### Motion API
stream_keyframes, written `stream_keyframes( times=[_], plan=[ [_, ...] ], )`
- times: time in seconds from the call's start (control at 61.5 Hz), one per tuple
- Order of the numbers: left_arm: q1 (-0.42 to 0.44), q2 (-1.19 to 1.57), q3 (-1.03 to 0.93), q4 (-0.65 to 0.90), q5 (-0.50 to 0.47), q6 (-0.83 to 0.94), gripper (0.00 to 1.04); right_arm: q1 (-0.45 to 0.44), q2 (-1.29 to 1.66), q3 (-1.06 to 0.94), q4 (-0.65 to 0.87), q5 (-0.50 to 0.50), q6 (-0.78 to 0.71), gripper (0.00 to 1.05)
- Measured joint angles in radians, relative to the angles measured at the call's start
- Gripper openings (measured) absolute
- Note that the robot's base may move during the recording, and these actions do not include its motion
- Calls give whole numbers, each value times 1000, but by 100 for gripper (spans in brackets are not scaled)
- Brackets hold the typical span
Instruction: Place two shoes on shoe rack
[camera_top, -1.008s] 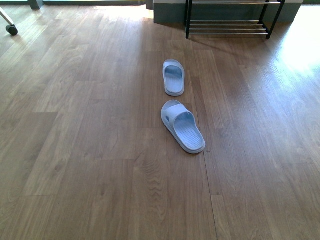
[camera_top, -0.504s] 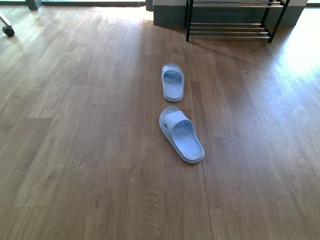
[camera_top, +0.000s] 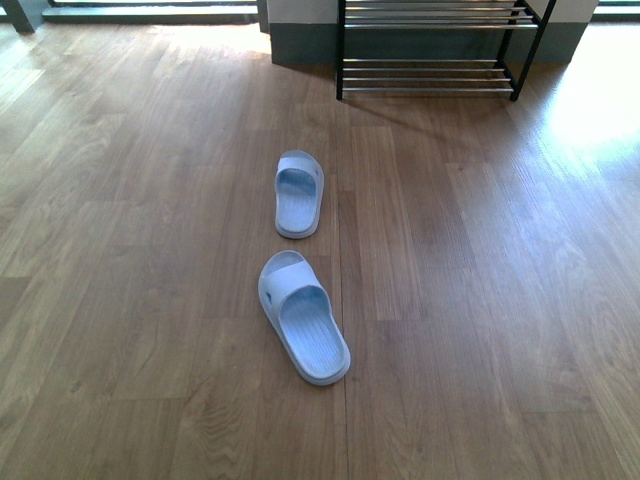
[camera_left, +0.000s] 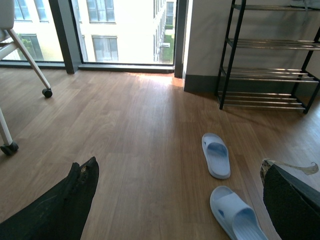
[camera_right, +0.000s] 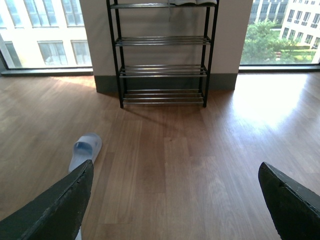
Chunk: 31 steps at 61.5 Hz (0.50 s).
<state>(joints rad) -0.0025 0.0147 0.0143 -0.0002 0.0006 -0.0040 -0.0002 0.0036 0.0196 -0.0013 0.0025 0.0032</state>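
Where sunlit, pale wood floor (camera_top: 480, 300); near sandal (camera_top: 305, 325), far sandal (camera_top: 299, 195), shoe rack (camera_top: 430, 75) beyond; left pincer (camera_left: 177, 164), right pincer (camera_right: 175, 165) wide.

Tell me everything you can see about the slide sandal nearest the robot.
The nearer sandal is pale blue-white, moulded as one piece, plastic-looking, with a broad strap and ribbed footbed. It lies sole-down on the wooden floor, heel towards the robot, slanted, apart from the farther sandal. Only the floor touches it.
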Motion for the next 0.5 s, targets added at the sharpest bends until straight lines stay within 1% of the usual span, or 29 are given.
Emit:
stream_keyframes(
  times=[0.504],
  plan=[
    [0,0,0,0,0,0,95,0,0,0,0,0,0,96]
  ],
)
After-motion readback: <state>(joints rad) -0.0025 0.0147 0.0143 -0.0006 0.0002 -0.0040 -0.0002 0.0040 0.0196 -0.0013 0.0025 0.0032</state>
